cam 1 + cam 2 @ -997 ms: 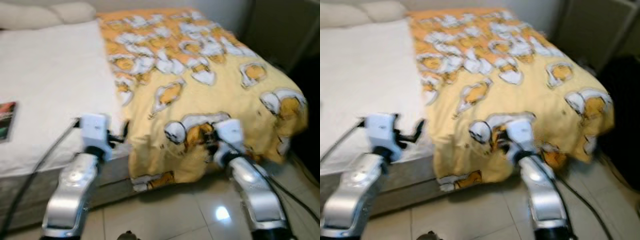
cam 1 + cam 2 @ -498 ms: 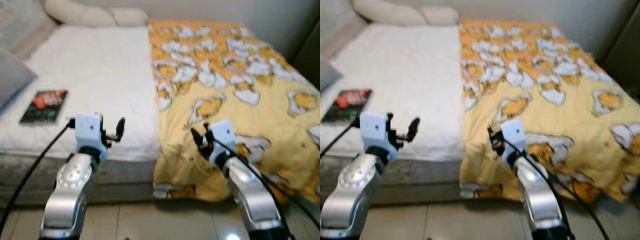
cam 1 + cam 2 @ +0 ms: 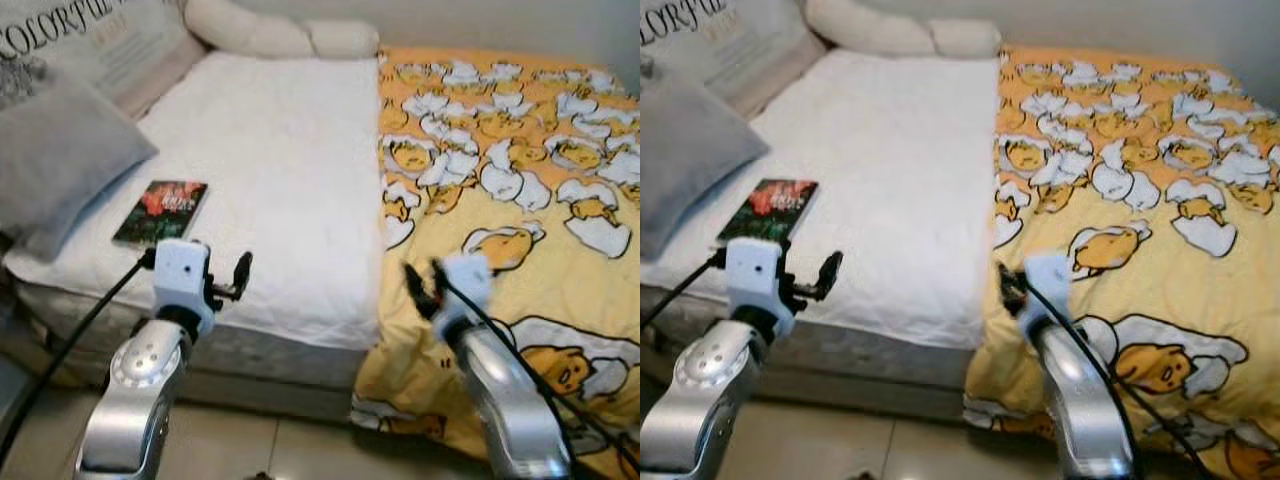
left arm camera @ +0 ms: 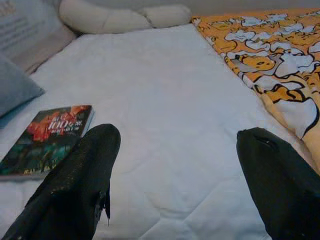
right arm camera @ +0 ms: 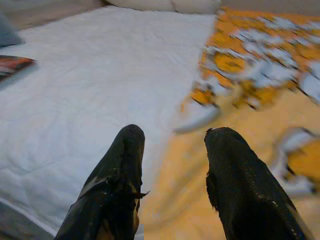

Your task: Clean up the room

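Bedroom scene, robot's standing at the foot of a bed with a white sheet, and a yellow cartoon blanket covers the half toward 3 o'clock. A book lies on the sheet at about 10 o'clock from the left gripper, which hovers spread wide over the mattress edge, holding nothing. The right gripper is parted and empty too, near the blanket's edge. I'd say go for the book: reach further in and pinch it by the near edge. Compared to a second ago, the camera has swung left, so the book and a gray pillow are now properly in view.
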Controlling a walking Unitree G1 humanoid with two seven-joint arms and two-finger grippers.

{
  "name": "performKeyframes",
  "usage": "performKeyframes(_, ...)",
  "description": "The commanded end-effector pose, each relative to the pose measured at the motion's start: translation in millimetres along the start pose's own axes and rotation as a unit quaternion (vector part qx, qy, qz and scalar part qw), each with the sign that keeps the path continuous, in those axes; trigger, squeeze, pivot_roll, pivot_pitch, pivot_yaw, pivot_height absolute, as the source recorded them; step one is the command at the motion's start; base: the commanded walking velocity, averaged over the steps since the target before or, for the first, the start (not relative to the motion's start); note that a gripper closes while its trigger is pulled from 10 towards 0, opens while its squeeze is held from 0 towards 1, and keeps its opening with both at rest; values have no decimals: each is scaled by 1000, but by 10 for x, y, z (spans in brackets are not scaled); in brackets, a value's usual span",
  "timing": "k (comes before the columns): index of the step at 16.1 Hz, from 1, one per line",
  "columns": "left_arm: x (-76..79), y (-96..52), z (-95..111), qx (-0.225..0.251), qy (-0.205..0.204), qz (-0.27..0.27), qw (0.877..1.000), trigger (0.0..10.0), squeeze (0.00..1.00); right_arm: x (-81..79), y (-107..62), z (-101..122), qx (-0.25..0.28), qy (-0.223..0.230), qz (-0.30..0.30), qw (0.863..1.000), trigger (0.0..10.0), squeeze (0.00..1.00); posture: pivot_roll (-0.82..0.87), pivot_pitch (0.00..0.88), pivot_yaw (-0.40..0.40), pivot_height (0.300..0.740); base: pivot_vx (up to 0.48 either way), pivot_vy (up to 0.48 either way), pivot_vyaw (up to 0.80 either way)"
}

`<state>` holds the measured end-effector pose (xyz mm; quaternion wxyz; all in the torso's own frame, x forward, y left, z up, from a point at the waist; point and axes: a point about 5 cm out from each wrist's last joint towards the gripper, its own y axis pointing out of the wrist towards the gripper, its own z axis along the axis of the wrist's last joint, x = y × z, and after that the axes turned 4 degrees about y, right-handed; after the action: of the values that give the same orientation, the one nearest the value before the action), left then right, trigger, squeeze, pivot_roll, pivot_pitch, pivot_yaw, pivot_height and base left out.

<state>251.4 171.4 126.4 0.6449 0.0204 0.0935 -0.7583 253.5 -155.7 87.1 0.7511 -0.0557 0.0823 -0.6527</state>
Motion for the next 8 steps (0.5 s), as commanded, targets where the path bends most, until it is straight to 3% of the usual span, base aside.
performKeyframes(1,-14,-30,-80,-13,9,-1,1000,10000,0,98,-56,-1,6,0,-28,1000,10000,0,5,0,14,740,0,0,0)
performKeyframes(3,-57,-54,-117,-20,29,0,999,10000,0,131,-90,-62,-6,4,-39,999,10000,0,2,0,16,740,0,0,0)
performKeyframes(8,-105,-133,-201,-40,21,5,999,10000,0,193,-101,-84,-15,20,-42,999,10000,0,-10,0,26,740,0,0,0)
